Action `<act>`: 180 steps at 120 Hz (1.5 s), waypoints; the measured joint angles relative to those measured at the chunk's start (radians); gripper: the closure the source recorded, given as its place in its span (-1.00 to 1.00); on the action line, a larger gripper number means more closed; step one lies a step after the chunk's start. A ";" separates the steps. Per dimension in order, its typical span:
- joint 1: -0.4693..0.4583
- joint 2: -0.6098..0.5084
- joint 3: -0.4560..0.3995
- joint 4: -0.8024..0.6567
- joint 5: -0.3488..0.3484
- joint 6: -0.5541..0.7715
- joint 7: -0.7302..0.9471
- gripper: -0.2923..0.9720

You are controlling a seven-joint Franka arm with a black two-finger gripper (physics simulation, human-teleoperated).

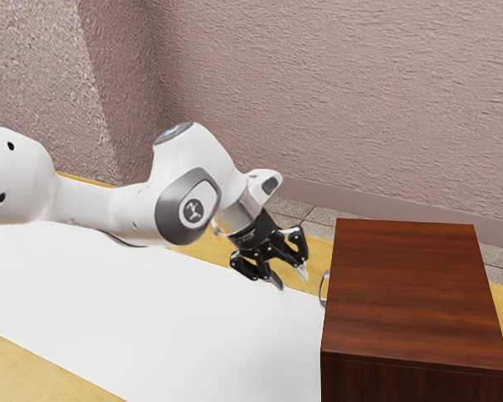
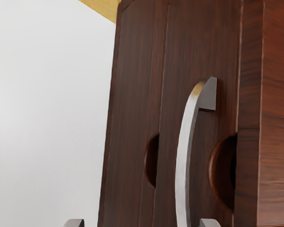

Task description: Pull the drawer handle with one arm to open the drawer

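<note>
**Handle faces open jaws, not yet gripped**

Handle [image 2: 187, 156] is a curved grey metal bar fixed to the dark wood front of the drawer [image 2: 203, 47]. In the wrist view it runs lengthwise along that front, bowing away from the wood, with its squared end block meeting the panel. A round recess is cut into the wood on each side of the bar. In the exterior view the handle shows as a thin grey arc on the cabinet's side that faces the arm, high up and close to the top edge. I cannot tell from either view how far the drawer stands out from its housing.

The cabinet [image 1: 411, 293] is a plain box of reddish-brown wood. It sits on the table [image 1: 109, 310] at the exterior view's right.

The gripper [image 1: 291, 276] hangs above the table, near the handle but apart from it, and points toward the cabinet's front. Its jaws are spread and nothing sits between them. Two grey fingertips [image 2: 74, 222] show in the wrist view, with the handle's line falling between them and closer to one.

The white arm [image 1: 134, 205] comes in from the exterior view's left, low over the table. The tabletop is white with a tan wooden border. Behind it are a rough pinkish wall [image 1: 360, 100] and a strip of tiled floor [image 1: 318, 213].
</note>
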 joint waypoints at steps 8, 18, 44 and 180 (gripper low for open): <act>0.013 0.019 0.000 0.013 0.009 0.001 0.003 0.12; 0.011 0.029 0.000 0.019 0.018 0.002 0.007 0.12; -0.008 0.050 0.000 0.027 0.023 0.004 0.013 0.15; -0.044 0.167 0.006 0.062 0.073 0.071 -0.005 0.37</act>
